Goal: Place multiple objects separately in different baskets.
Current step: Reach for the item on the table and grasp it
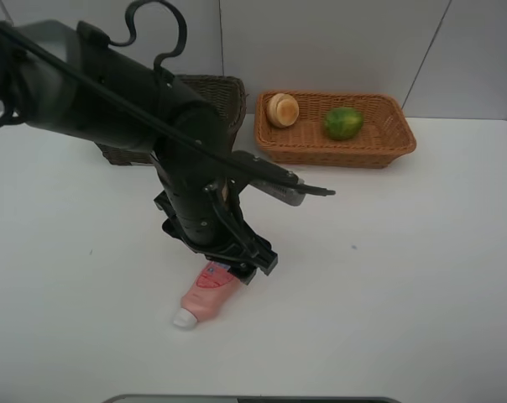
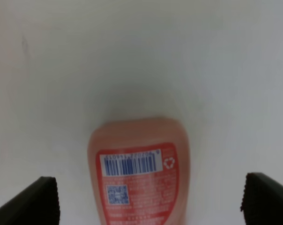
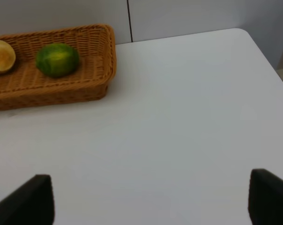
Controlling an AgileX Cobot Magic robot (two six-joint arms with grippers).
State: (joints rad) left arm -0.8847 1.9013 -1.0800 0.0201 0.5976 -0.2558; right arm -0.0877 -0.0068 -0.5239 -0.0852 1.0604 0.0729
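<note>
At lower centre frame, my left end effector (image 1: 241,262) hangs released astride the tube (image 1: 205,298); I should clamp mid-body.

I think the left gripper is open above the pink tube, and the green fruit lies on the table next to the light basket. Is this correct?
Not fully. The green fruit lies inside the light basket, not on the table beside it; the exterior high view shows this. The left gripper is indeed open above the pink tube.
</note>
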